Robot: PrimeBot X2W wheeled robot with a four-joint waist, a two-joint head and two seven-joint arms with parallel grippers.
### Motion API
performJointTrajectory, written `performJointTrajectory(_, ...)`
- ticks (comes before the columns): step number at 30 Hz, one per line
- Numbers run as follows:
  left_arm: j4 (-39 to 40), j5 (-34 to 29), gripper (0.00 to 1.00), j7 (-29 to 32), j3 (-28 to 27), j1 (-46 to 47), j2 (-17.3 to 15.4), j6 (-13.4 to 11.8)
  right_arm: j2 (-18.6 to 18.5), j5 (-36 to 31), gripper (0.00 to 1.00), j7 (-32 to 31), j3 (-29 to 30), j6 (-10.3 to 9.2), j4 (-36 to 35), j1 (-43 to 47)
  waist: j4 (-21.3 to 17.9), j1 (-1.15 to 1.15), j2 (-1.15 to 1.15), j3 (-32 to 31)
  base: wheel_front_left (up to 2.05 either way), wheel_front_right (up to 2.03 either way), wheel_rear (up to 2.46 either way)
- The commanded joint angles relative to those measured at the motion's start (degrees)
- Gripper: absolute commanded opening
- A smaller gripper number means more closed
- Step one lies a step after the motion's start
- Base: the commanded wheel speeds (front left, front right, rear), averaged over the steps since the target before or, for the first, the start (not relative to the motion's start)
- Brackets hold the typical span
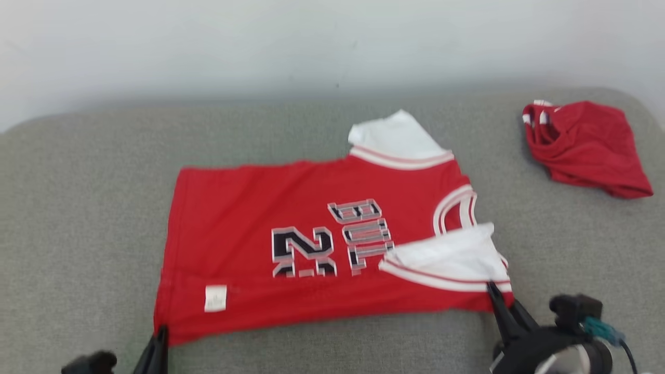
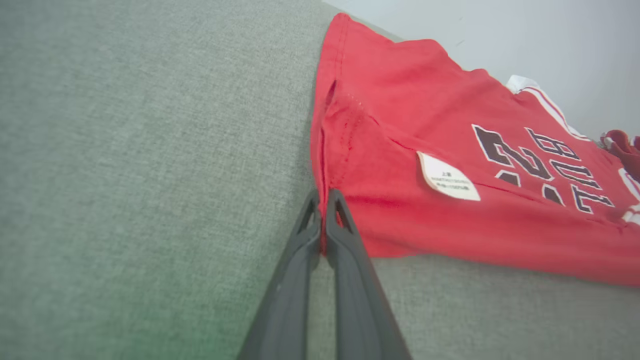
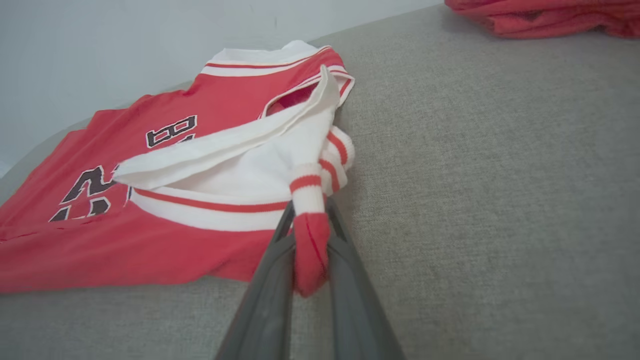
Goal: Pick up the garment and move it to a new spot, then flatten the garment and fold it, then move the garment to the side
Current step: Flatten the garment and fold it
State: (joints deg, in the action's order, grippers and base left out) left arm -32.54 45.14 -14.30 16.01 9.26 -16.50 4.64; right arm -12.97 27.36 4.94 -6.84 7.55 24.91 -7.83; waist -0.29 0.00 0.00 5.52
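At the near edge of the grey cushion, the left gripper reaches in low, its fingers pressed together on the hem corner of the red jersey. Its arm is cut off by the bottom of the head view. The right gripper slants in from the lower right, pinching the jersey's red-and-white striped shoulder edge. The jersey lies spread mid-cushion, number up. A turned-over white sleeve covers part of the lettering, and the white label is too small to read. Farther right a bunched red cloth sits before a pale wall.
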Motion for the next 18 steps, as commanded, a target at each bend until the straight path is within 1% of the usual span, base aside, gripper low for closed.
performJointTrajectory(1, 0.3, -0.1, 0.00, -0.3, -0.4, -1.2, -0.4, -0.5, -0.4, 0.1, 0.00, -0.1, 0.4, -0.16, -0.5, 1.2, 0.3, 0.00, 0.00, -2.4, 0.00, 0.00, 0.00)
performJointTrajectory(3, 2.3, 0.2, 0.00, -0.4, -1.0, -3.8, -0.6, -1.5, -0.7, -0.4, 0.00, -1.8, 1.5, -0.16, -2.8, 3.9, 0.4, 0.00, 0.00, -3.1, 0.00, 0.00, 0.00)
performJointTrajectory(6, 5.6, 0.7, 0.00, -0.1, -1.2, -7.7, -0.8, -3.1, -0.2, -0.8, 0.00, -4.6, 3.4, -0.17, -6.5, 8.3, 0.5, 0.00, 0.00, -3.6, 0.00, 0.00, 0.00)
performJointTrajectory(9, 8.7, 0.8, 0.00, 0.5, -1.1, -10.7, -0.9, -4.5, 2.1, 0.9, 0.00, -7.4, 6.4, -0.17, -10.3, 12.5, 0.8, 0.00, 0.00, -3.6, 0.00, 0.00, 0.00)
performJointTrajectory(12, 10.9, 1.5, 0.00, 1.4, -0.8, -12.5, 0.0, -5.4, 3.2, -0.2, 0.00, -8.8, 8.3, -0.17, -13.4, 15.2, 0.9, 0.00, 0.00, -3.4, 0.00, 0.00, 0.00)
performJointTrajectory(13, 11.3, 0.8, 0.15, 1.4, -0.5, -12.7, -0.3, -5.8, 3.7, -1.0, 0.59, -9.3, 8.3, -0.16, -14.1, 16.0, 0.9, 0.00, 0.00, -3.3, 0.00, 0.00, 0.00)
performJointTrajectory(14, 11.6, 0.3, 0.63, 1.1, -0.4, -12.7, -0.4, -6.1, 4.2, -1.6, 1.00, -9.5, 8.4, -0.16, -14.7, 16.4, 0.8, 0.00, 0.00, -3.4, 0.00, 0.00, 0.00)
performJointTrajectory(15, 11.9, 0.2, 1.00, 1.1, -0.4, -12.8, -0.1, -6.3, 4.5, -2.1, 1.00, -9.6, 8.5, -0.16, -15.2, 16.6, 0.7, 0.00, 0.00, -3.6, 0.00, 0.00, 0.00)
performJointTrajectory(18, 13.1, -1.2, 1.00, 0.2, -0.7, -13.1, 0.1, -7.2, 4.7, -3.7, 1.00, -8.0, 9.3, -0.16, -16.8, 17.1, 0.7, 0.00, 0.00, -4.4, 0.00, 0.00, 0.00)
